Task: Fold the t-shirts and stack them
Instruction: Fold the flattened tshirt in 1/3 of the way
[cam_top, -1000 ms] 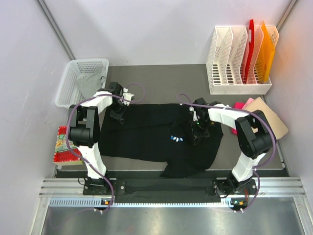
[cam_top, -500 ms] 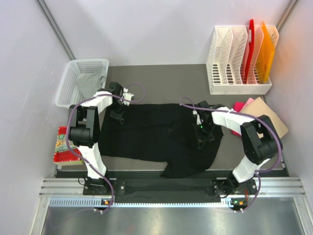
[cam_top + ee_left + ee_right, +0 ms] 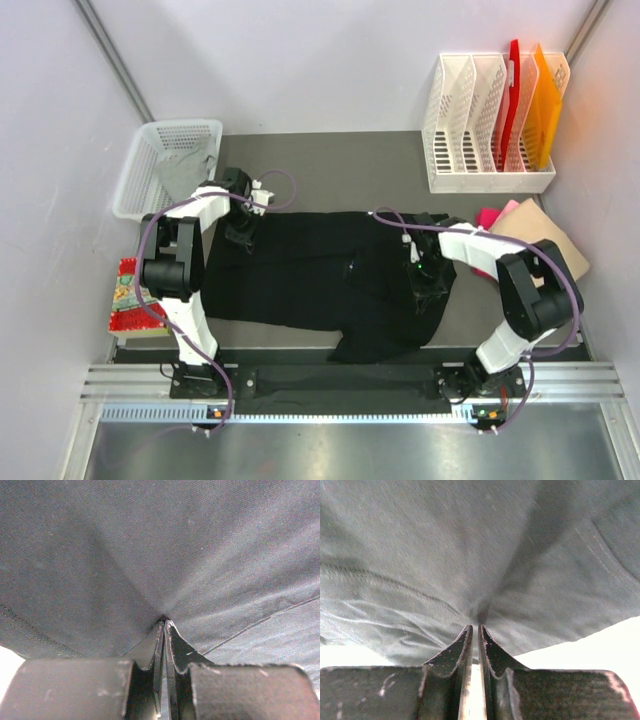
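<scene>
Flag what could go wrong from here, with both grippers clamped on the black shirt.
1. The left gripper and right gripper each pinch only a small tuck of the black t-shirt; a pull could slip it free.
2. A sleeve lies crumpled at the near edge and may bunch into the fold.
3. The right arm's elbow is close to the tan shirt and may nudge it.

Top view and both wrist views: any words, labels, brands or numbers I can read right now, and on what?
No readable text in any view.
Red packet: busy printed pattern, too small to read.
Black t-shirt: one tiny pale mark near its middle, too small to read.
Wrist views: plain dark cloth only, no lettering.
</scene>
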You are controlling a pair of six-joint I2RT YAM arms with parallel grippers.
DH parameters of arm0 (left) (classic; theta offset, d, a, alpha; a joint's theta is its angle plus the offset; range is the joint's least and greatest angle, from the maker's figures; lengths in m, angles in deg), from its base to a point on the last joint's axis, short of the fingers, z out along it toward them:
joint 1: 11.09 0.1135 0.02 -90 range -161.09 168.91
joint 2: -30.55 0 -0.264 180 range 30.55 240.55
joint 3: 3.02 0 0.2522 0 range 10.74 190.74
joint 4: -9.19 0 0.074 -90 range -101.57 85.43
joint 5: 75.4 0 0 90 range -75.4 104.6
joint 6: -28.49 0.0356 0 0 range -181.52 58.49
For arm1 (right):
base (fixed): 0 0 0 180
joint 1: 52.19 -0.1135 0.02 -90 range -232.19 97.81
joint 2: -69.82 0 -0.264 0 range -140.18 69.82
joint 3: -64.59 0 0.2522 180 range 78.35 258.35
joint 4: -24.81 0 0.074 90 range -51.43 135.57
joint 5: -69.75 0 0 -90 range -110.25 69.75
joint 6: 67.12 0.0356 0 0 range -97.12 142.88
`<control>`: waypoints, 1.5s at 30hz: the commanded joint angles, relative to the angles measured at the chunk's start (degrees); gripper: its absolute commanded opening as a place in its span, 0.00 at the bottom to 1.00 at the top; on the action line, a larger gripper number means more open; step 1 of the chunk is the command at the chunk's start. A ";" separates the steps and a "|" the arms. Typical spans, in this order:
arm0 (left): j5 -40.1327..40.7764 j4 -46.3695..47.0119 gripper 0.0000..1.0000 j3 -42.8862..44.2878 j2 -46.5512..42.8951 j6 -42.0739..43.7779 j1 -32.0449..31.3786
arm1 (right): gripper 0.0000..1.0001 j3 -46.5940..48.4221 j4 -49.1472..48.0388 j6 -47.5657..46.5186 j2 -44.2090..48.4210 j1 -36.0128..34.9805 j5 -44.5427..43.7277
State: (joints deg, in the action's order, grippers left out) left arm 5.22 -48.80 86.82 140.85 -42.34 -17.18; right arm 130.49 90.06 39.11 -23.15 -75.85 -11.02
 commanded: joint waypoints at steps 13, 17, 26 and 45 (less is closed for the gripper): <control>-0.90 -1.04 0.08 -0.14 0.00 -0.28 0.55 | 0.47 4.64 1.43 1.96 3.15 2.13 2.01; -0.46 -0.95 0.08 -0.40 -0.09 -0.11 0.55 | 0.46 4.73 0.64 2.14 2.18 2.04 2.63; -0.89 -0.95 0.08 -0.22 0.18 -0.46 0.55 | 0.38 4.99 -1.91 2.84 -1.25 0.81 4.12; -0.46 -0.68 0.08 -0.05 0.70 0.07 0.55 | 0.10 2.79 -2.71 4.69 -1.25 -0.51 4.57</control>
State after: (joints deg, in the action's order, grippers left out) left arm 4.98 -48.78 86.82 140.85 -42.53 -17.07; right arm 133.55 87.35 42.76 -26.47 -75.76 -6.65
